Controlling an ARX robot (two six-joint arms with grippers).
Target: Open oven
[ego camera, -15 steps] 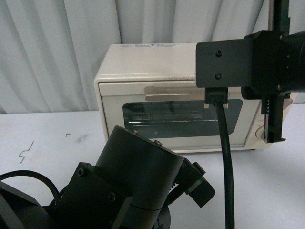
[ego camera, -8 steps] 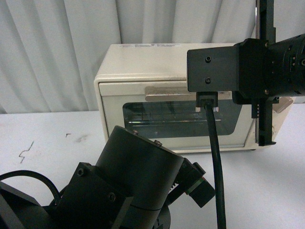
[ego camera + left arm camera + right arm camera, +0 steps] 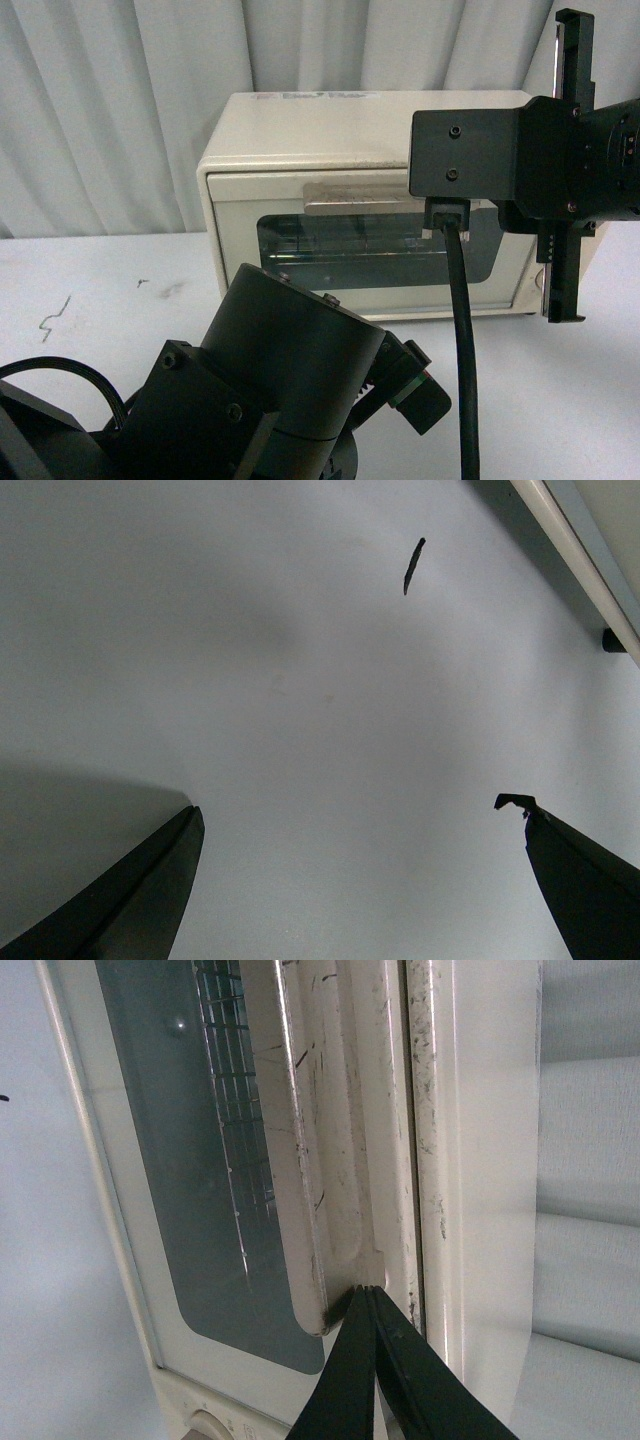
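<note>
The cream-white oven [image 3: 290, 150] stands at the back of the table, its glass door [image 3: 340, 250] shut. The beige bar handle [image 3: 350, 197] runs along the door's top. My right arm [image 3: 560, 160] hangs in front of the oven's right side and hides the knobs. In the right wrist view my right gripper [image 3: 368, 1292] is shut, its tips touching the end of the handle [image 3: 300, 1160] beside the door's upper edge. The wire rack [image 3: 235, 1110] shows through the glass. My left gripper [image 3: 355, 815] is open and empty above the white table, away from the oven.
The left arm's black body [image 3: 280, 390] fills the lower front. A black cable [image 3: 465, 350] hangs from the right wrist. White curtains [image 3: 120, 100] stand behind the oven. The table [image 3: 250, 680] bears a small dark mark [image 3: 413, 565], and the oven's lower edge [image 3: 570, 545] lies beyond it.
My right arm shifted left and slightly down, then back right and slightly down, staying at the handle's right end. The door looks unchanged and the left arm has not moved.
</note>
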